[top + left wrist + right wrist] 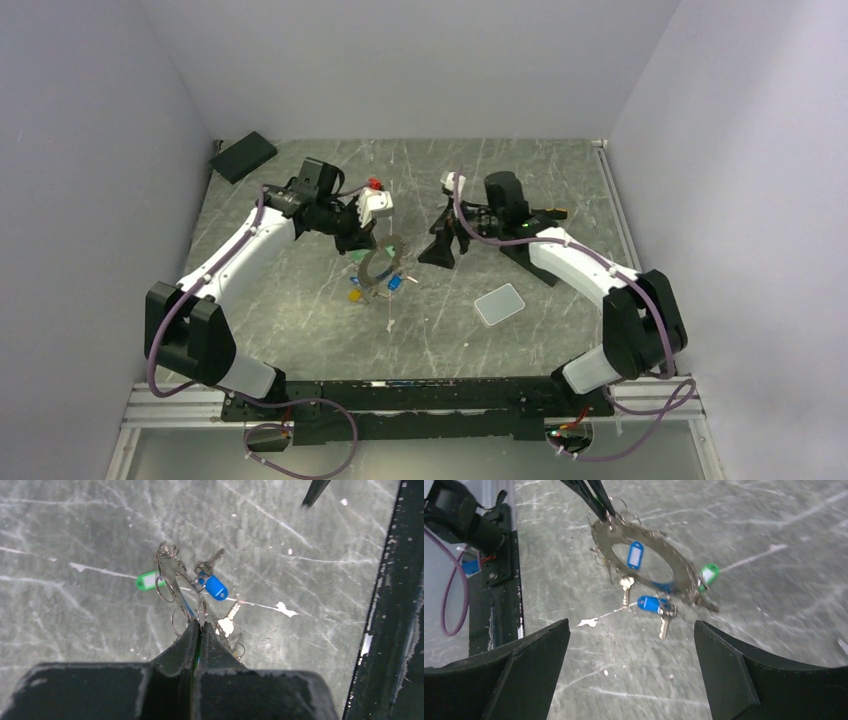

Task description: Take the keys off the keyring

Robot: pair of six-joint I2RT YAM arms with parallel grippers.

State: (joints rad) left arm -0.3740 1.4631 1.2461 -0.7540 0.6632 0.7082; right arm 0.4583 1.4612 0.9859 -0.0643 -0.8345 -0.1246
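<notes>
— Left gripper (199,625)?
— Pinched shut on the keyring (684,572), at its far-left edge. Tilted up from there, with the opposite edge low, by the green tag (709,573).
— And the right gripper (631,625)?
— Spread wide, holding nothing, hovering just right of the ring and facing it.
— Where on the table (560,200)?
— Around the middle, slightly left, between the two arms. Well apart from the grey pad (499,304) at the near right.
— Any keys (626,587) off yet?
— None clearly seen loose. A few hang around the broad, flat ring, with blue tags (636,555) dangling inside and under the hoop. Cannot tell whether the lowest blue-tagged one lies free or hangs.
— So how far along?
— Barely begun, by the look of it. Ring secured on one side, nearly everything left to do.
— Next?
— Probably bringing the open jaws onto a single key and working it round to the gap in the ring. Hard to find that gap from here.
</notes>
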